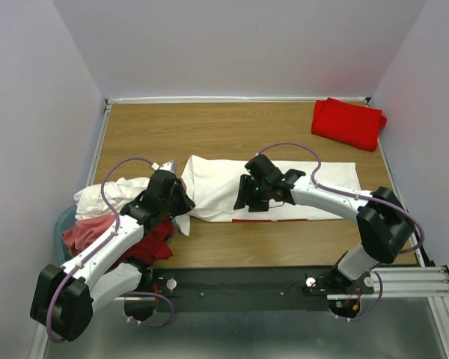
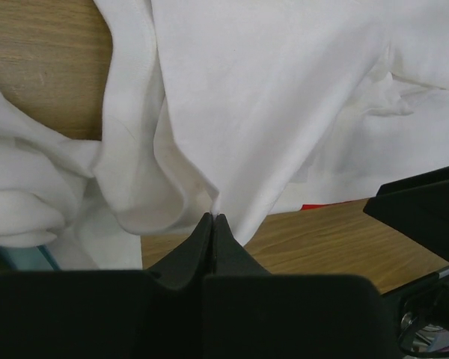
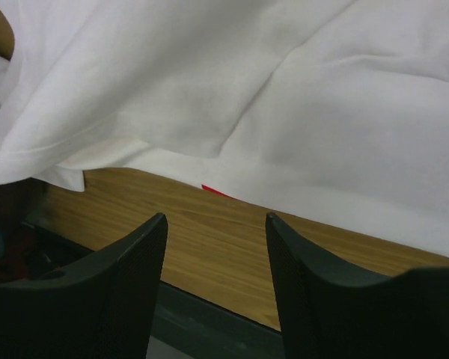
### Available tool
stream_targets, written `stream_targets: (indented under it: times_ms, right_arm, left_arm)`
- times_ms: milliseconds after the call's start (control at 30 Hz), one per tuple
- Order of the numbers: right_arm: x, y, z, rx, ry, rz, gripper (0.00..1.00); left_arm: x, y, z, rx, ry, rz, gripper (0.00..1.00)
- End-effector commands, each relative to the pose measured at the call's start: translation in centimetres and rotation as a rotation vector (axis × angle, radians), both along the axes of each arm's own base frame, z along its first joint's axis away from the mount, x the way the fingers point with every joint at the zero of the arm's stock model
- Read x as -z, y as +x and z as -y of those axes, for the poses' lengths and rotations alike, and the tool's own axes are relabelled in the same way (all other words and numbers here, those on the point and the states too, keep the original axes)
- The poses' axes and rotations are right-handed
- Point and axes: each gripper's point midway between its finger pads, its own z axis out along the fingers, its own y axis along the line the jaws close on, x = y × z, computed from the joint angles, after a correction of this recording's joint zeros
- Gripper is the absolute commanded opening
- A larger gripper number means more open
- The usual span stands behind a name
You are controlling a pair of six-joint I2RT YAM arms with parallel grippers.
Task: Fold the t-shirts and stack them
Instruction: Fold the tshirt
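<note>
The left hand [image 2: 213, 218] is pinched tight on a fold of the white t-shirt [image 2: 284, 97], which spreads out ahead of it. The right hand [image 3: 217, 224] gapes over the tabletop [image 3: 120, 198], holding nothing, with the shirt's hem just beyond its fingertips.

Both arms white w/ blk joints: left arm [image 1: 108, 247], right arm [image 1: 333, 198]. Lilac cable [image 1: 114, 173] loops off each. Right gripper [image 3: 215, 221]: matte blk, two wedge-shaped fingers [image 3: 127, 262].
</note>
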Motion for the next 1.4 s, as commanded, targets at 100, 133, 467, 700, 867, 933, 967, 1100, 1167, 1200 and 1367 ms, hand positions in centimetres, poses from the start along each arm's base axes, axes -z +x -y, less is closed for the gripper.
stream_targets:
  times_ms: [100, 133, 467, 700, 867, 933, 967, 1100, 1167, 1200, 1367]
  right_arm:
    - [0.1, 2.1, -3.3, 0.016, 0.013, 0.044, 0.57]
    - [0.7, 2.1, -3.6, 0.014, 0.005, 0.032, 0.56]
    - [3.6, 1.3, -5.0, -0.018, -0.033, -0.013, 0.51]
    - [4.8, 1.3, -5.1, -0.024, -0.062, -0.020, 0.49]
    - [5.4, 1.4, -5.2, -0.029, -0.078, -0.020, 0.46]
    - [5.3, 1.5, -5.3, -0.033, -0.077, -0.017, 0.45]
    - [5.5, 1.8, -5.1, -0.024, -0.088, -0.009, 0.44]
    - [5.0, 2.0, -5.1, -0.017, -0.086, 0.007, 0.42]
    - [4.8, 2.1, -5.1, -0.014, -0.084, 0.014, 0.39]
    - [4.9, 2.0, -5.0, -0.015, -0.088, 0.014, 0.38]
    - [5.2, 1.9, -4.9, -0.016, -0.092, 0.004, 0.21]
  left_arm:
    - [0.4, -0.6, 0.0, 0.008, 0.008, -0.019, 0.00]
    - [0.4, -0.6, 0.1, 0.008, 0.007, -0.018, 0.00]
    - [0.4, -0.6, 0.1, 0.011, 0.011, -0.016, 0.00]
    - [0.6, -0.5, 0.0, 0.010, 0.020, -0.020, 0.00]
    - [0.4, -0.5, 0.0, 0.009, 0.019, -0.015, 0.00]
    - [0.5, -0.5, 0.0, 0.008, 0.020, -0.016, 0.00]
    - [0.5, -0.5, 0.0, 0.009, 0.021, -0.017, 0.00]
    - [0.4, -0.5, 0.0, 0.010, 0.018, -0.015, 0.00]
    - [0.5, -0.5, 0.0, 0.009, 0.020, -0.016, 0.00]
    - [0.4, -0.5, 0.0, 0.009, 0.019, -0.015, 0.00]
    - [0.4, -0.5, 0.0, 0.010, 0.019, -0.012, 0.00]
